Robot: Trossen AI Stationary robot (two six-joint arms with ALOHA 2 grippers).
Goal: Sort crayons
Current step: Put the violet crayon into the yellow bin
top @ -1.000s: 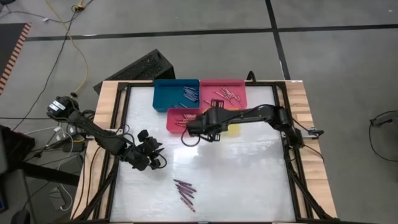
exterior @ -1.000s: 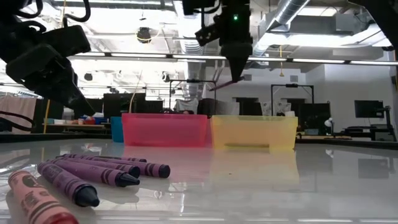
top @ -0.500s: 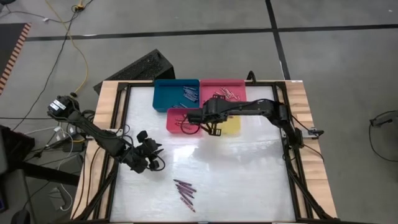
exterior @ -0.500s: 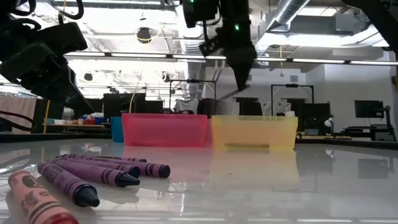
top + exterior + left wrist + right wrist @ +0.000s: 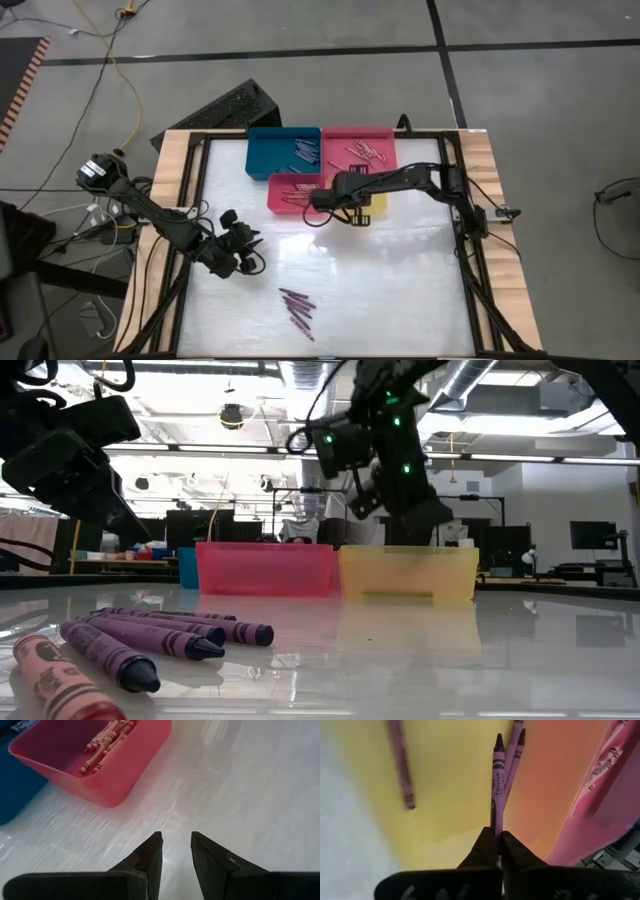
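Right gripper (image 5: 496, 837) pinches purple crayon (image 5: 497, 775) tight over yellow tray (image 5: 445, 785); early release could bounce it out. Left gripper (image 5: 176, 851) half-open, empty.

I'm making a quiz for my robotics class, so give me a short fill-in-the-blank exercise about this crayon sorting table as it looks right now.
1. The right gripper is shut on a thin ____ wax crayon.
2. That gripper hangs over the rectangular ____ plastic tray.
3. The left gripper hovers over bare table, its fingers ____ and holding nothing.
4. The loose crayons on the white table lie nearer the ____ arm.

Missing words: purple; yellow; open; left
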